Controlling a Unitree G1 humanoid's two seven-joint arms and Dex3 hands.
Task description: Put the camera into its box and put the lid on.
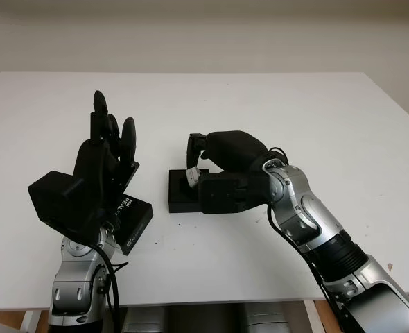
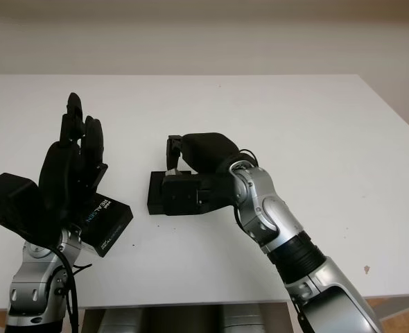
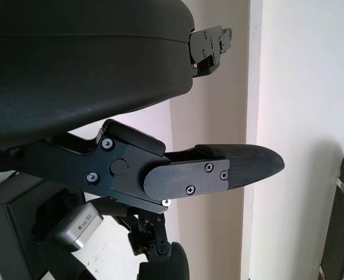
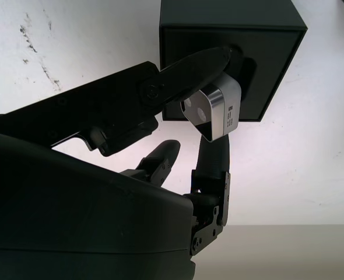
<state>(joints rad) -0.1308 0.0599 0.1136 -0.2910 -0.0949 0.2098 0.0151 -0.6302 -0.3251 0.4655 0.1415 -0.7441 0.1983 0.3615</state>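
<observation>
While right hand [image 1: 222, 156] grips camera [image 4: 214, 112] | white table [image 1: 294, 111] | pale wall [image 1: 204, 35]

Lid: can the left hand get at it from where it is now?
Probably yes. The left hand is open, raised just above the lid, with nothing between them; the right hand holds the camera over at the box.

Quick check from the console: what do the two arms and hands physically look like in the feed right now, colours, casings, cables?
Both arms have silver metallic jointed casings with black segments. The left hand and right hand are matte black three-finger units with blocky black wrist housings; the fingers have textured pads and small screws. Black cables run along the left forearm and at the right wrist.
</observation>
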